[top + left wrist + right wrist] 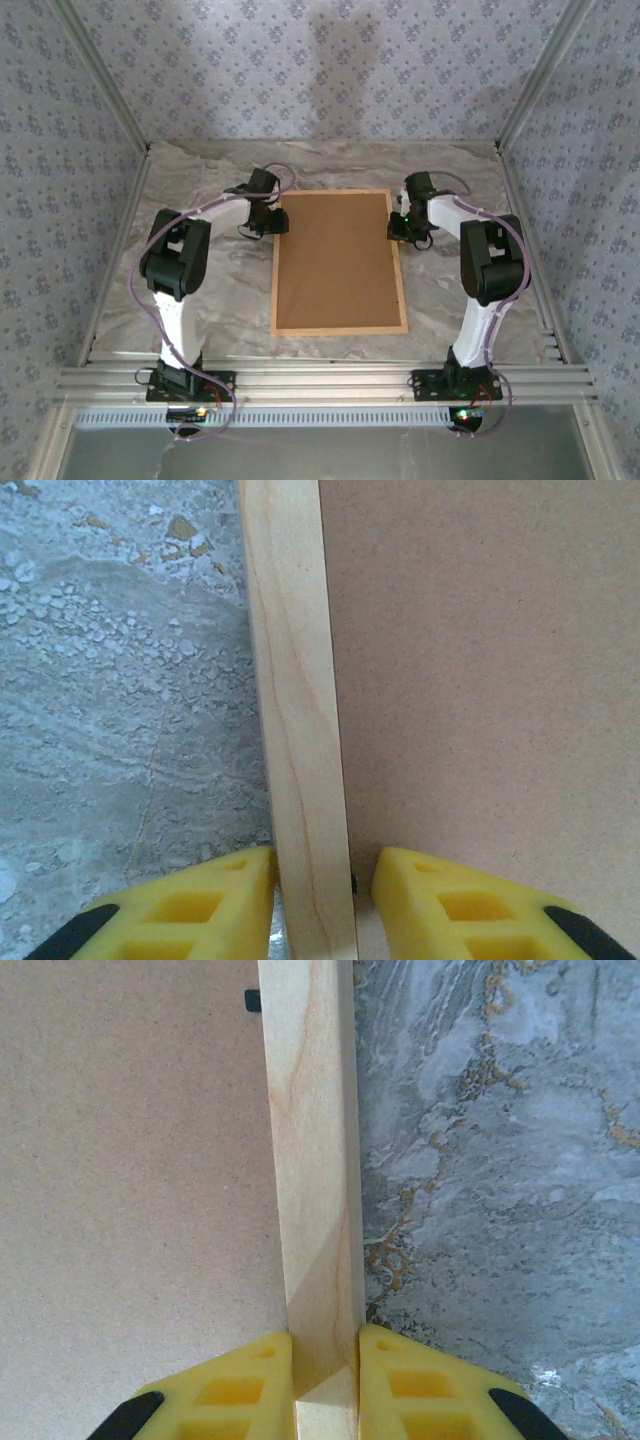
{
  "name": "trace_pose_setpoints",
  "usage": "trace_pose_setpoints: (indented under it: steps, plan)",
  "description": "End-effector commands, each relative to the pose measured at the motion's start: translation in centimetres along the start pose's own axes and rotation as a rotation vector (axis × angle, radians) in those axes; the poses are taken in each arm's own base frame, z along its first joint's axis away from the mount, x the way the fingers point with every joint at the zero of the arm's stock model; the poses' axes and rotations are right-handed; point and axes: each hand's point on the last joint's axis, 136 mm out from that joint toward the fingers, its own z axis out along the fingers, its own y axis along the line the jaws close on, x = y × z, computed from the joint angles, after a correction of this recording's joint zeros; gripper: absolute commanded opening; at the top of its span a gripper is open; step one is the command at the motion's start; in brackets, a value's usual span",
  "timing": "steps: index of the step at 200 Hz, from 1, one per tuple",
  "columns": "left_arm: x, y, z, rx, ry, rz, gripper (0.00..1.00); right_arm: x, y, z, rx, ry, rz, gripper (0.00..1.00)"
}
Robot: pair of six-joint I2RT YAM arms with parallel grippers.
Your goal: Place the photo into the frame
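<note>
The frame (340,329) is lying flat on the marbled table (200,310), roughly midway between the two arms, its long sides running away from their bases. A brown backing board (338,260) is sitting inside the frame's light wooden rails, filling the opening.

The right gripper (325,1345) is reaching down onto the frame's right rail, near the far corner. In the right wrist view its two yellow fingers (250,1380) are pressing against both sides of the rail, so these jaws are clamping the wood. A small black tab (252,1000) is showing at the board's edge beside the rail.

The left gripper (322,865) is straddling the frame's left rail, also near the far end. In the left wrist view its outer finger (225,890) is sitting against the rail on the table side, while the inner finger (430,890) is hanging over the board with a narrow gap to the wood, so these jaws are standing slack around the rail, not pinching it.
</note>
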Motion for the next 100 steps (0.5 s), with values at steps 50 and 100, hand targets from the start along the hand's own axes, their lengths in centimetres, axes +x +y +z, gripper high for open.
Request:
trace_pose_setpoints:
  steps: [50, 100]
  plan:
    - [0.9, 0.4, -0.4, -0.044, 0.046, 0.006, 0.52, 1.2, -0.9, 1.5, 0.035, 0.051, -0.012, 0.19]
    - [-2.2, 0.2, -4.1, -0.033, -0.054, 0.002, 0.59, 1.2, -0.8, 1.4, 0.031, 0.049, -0.011, 0.19]
